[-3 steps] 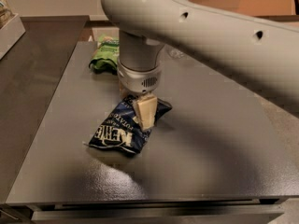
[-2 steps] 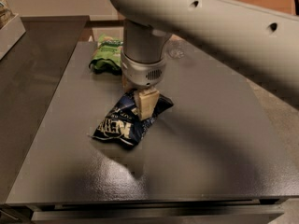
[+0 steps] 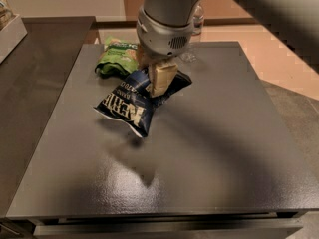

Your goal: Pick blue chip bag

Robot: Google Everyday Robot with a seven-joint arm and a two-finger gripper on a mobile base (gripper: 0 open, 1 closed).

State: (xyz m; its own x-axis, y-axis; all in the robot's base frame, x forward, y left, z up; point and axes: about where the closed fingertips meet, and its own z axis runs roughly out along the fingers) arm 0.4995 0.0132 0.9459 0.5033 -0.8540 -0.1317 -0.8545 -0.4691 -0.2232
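A small green snack bag [image 3: 116, 57] lies at the back left of the dark grey counter [image 3: 214, 153]. Just right of it, the blue chip bag [image 3: 130, 106] hangs tilted above the counter, its upper end clamped by the tool [image 3: 160, 83], which reaches down from above.

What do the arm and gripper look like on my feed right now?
Smooth, light-grey rounded arm; its wrist ends in a grey collar with a small dark grille. The gripper, at the blue chip bag, has flat cream-tan fingers. No cables visible.
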